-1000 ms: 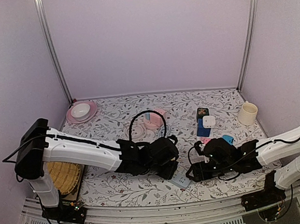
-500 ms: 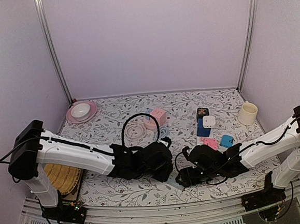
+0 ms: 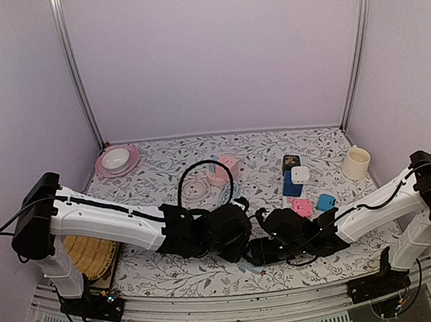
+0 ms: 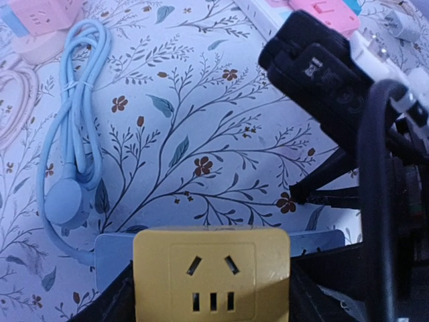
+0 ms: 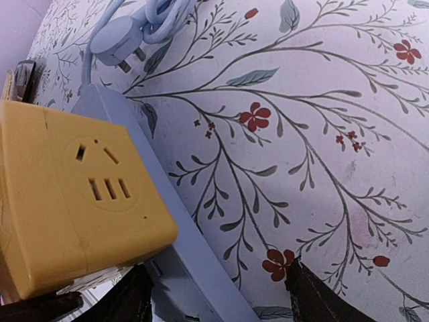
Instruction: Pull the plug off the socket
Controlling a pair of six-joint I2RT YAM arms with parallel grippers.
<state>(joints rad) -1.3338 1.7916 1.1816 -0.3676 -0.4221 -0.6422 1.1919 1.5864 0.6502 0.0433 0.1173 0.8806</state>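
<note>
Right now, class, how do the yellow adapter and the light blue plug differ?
The yellow adapter is a square block; the light blue plug is round. The adapter is held above the blue power strip; the plug lies loose on the table, prongs bare. The adapter shows socket holes; the plug trails a cable. Both are electrical fittings.

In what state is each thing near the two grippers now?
yellow adapter: held above the strip, own sockets empty.
blue power strip: lying flat, adapter above it.
blue cable: coiled, tied, its plug unplugged.
left gripper: closed on the adapter's sides.
right gripper: partly open, straddling the strip.
</note>
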